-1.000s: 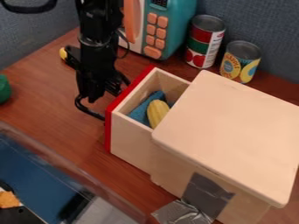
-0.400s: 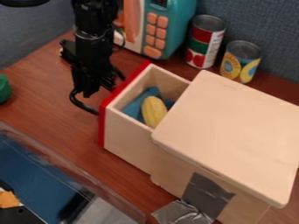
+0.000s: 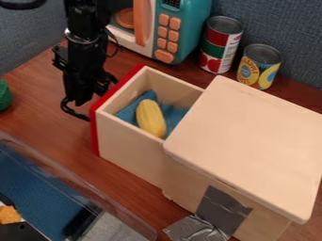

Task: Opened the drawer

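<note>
At centre, open drawer (image 3: 129,148), lengthwise toward upper left

Toy microwave (image 3: 192,28) cut off at top edge, green object (image 3: 4,96) cropped at left, rear of drawer (image 3: 129,149) hidden beneath box top (image 3: 252,141)

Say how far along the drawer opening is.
Done: the pale wooden drawer with a red front stands well out of its wooden cabinet, baring the oblong yellow object inside. In hand: nothing; my black gripper hangs beside that front. Left: probably little beyond backing away, unless a wider opening is wanted.
</note>
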Tool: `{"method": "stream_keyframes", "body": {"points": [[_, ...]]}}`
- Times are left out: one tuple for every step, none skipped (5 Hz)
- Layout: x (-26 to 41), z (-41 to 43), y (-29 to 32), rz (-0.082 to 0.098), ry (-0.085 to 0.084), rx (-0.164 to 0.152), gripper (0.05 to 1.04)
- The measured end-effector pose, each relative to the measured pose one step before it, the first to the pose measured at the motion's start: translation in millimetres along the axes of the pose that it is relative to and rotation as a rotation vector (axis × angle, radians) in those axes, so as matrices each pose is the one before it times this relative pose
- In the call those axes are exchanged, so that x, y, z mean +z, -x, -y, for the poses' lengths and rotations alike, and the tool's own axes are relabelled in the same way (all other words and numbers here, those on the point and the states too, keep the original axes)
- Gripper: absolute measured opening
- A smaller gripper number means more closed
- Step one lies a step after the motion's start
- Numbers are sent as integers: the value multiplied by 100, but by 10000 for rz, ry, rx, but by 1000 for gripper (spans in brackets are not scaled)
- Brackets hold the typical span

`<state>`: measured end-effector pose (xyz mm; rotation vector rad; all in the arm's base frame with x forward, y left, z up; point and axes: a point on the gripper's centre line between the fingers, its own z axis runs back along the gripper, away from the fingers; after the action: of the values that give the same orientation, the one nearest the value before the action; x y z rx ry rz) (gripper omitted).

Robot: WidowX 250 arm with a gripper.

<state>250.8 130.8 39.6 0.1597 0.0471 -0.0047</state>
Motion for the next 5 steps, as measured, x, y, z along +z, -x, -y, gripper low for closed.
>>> {"method": "stream_keyframes", "body": {"points": [[-19, -141, 475, -391, -18, -383, 418], [16, 213, 17, -32, 86, -236, 736], [1357, 3, -72, 408, -6, -28, 987], [2168, 257, 226, 357, 162, 113, 1004], [3194, 309, 53, 239, 384, 937, 1001]]}}
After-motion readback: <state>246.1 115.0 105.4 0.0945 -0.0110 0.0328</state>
